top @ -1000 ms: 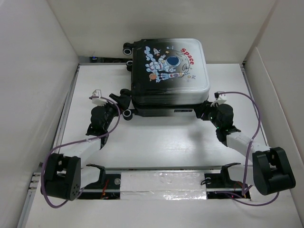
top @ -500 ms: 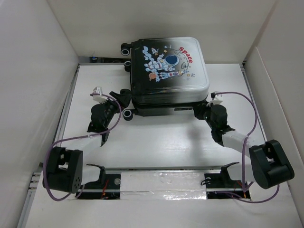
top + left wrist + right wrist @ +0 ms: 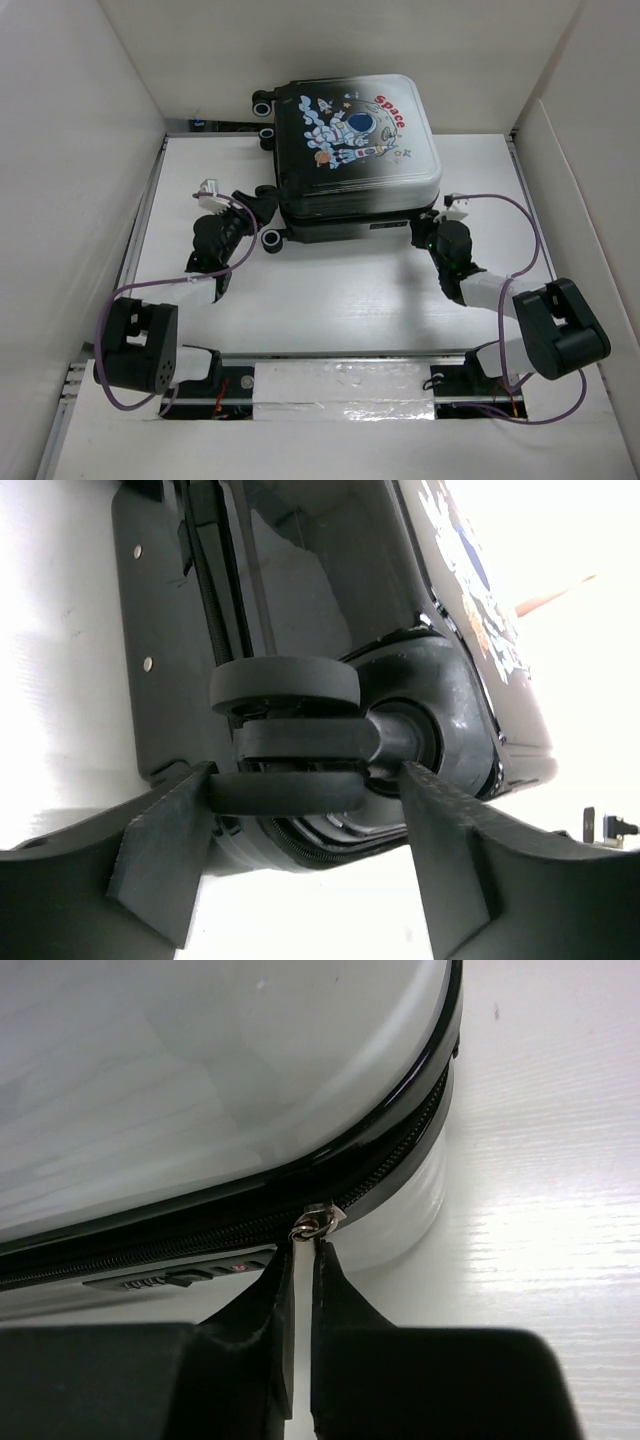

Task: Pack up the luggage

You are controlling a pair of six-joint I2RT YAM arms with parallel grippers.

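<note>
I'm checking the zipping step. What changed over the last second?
The right hand slid left, in against the suitcase's near right corner, and closed on the zipper pull. The left hand started closing, its fingers either side of the near left wheel. The suitcase stayed closed and about where it was.

The luggage's (image 3: 300, 590) black caster wheel (image 3: 285, 685) sits between the left gripper's (image 3: 307, 777) spread jaws, nearer one finger (image 3: 165, 845).

the luggage (image 3: 355, 150) lies flat on the white table (image 3: 340, 300).
</note>
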